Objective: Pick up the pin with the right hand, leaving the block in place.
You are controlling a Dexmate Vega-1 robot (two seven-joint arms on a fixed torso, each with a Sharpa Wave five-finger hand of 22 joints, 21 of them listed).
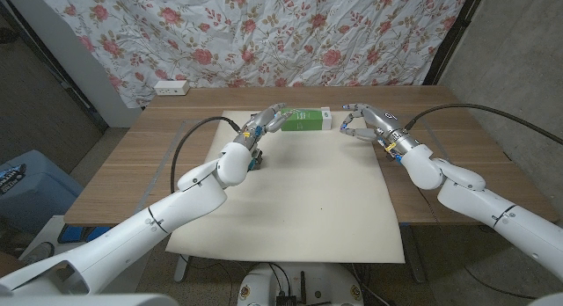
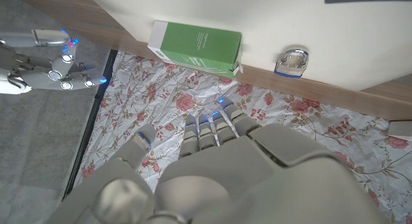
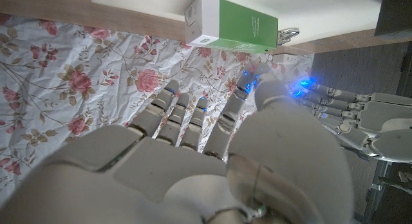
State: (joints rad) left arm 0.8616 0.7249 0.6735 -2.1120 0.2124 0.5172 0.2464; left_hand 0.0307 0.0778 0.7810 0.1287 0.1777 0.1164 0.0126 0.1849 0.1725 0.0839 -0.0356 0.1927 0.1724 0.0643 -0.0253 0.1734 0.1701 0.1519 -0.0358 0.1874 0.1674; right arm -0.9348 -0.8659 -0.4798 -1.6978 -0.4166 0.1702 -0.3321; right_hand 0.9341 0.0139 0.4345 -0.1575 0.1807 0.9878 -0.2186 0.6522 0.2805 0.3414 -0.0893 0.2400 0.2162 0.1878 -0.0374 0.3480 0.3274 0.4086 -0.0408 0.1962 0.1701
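Fingers spread and lightly curled on the right hand (image 1: pixel 365 121), clasping nothing; much the same on the left hand (image 1: pixel 266 121), stretched out loosely with nothing held.

Nearest, on the floor off the table's left side, a blue bin (image 1: pixel 26 192). Next, the wooden table (image 1: pixel 132 165), covered in the middle by a cream mat (image 1: pixel 308 200).

Over the mat's far part, both hands, well apart from each other. Between them, a green and white box (image 1: pixel 306 120) lying flat at the mat's far edge. Right hand just beside the box's white end, with a small gap showing. Left hand at the green end; hard to tell from the head view whether touching or merely close.

Just past that green end, on the left hand's side, the pin (image 2: pixel 293 60): a small shiny metal piece at the mat's edge, close by the box and untouched by either hand. Too small to make out from the head view.

Farther back on the table, a white power strip (image 1: pixel 171 87). Behind everything, a hanging cloth printed with roses (image 1: pixel 308 33).
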